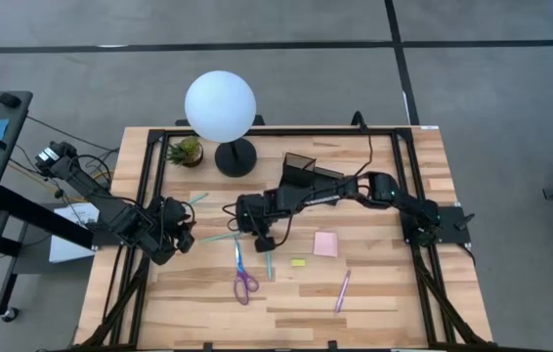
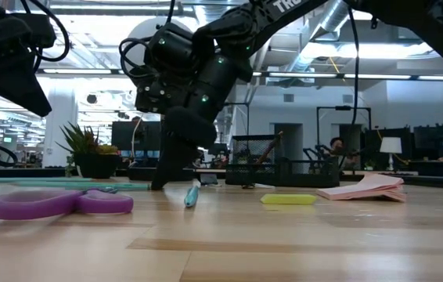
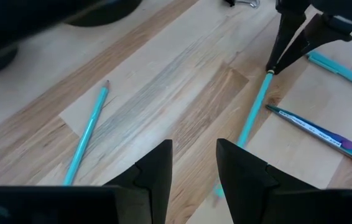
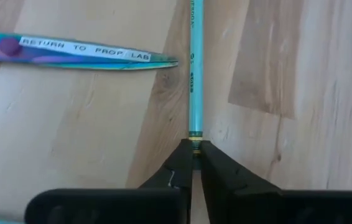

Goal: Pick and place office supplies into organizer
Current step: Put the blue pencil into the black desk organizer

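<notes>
A thin teal pen lies slanted on the table between my two grippers. My right gripper reaches in from the right and is shut on the pen's right end. My left gripper is partly open and hovers well above the table near the pen's other end, touching nothing. The purple-handled scissors, a second teal pen, the yellow piece, the pink sticky pad and the pink-purple pen all lie flat on the wood. The black organizer stands behind my right arm. My right gripper pinches the teal pen's end between its two fingertips. The fingers come from above, slanting down, and lie in line with the pen's length. The pen stretches away from the fingers along the table, low over the wood or on it.
A third teal pen lies near my left gripper. The white globe lamp and the potted plant stand at the far edge, left of the organizer. The scissors' blade tip points close to the held pen. Bare wood lies along the near edge.
</notes>
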Available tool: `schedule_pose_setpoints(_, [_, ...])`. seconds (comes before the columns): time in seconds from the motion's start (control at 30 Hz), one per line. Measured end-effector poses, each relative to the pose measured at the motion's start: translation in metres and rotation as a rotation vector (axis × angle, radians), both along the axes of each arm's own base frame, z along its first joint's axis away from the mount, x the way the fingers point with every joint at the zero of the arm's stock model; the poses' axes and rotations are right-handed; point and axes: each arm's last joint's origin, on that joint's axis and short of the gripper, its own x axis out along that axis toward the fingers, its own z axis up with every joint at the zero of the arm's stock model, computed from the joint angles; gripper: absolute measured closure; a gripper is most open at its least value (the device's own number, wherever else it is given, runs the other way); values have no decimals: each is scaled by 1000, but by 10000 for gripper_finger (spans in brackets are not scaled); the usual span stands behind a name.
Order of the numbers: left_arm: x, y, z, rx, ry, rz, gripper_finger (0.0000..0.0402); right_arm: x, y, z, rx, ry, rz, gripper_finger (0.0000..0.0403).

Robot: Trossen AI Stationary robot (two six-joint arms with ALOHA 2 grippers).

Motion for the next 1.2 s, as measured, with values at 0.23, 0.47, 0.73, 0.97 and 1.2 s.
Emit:
schedule_pose_setpoints(0.23, [2, -1, 1, -15, -21, 1, 281, -4, 12, 6, -39, 22, -137, 397])
schedule_pose_setpoints(0.47, [2, -2, 1, -19, -26, 1, 281, -23, 17, 36, -138, 100, -187, 401])
schedule_pose_setpoints(0.73, [3, -2, 1, -27, -42, 2, 281, -71, 3, 112, -405, 176, -390, 401])
schedule_pose_setpoints(0.97, [4, -2, -5, 53, 1, -58, 281, -65, 7, 139, -216, 4, -329, 402])
schedule_pose_setpoints(1.2, [2, 3, -45, 271, 30, -119, 281, -56, 17, 141, -235, -87, -243, 402])
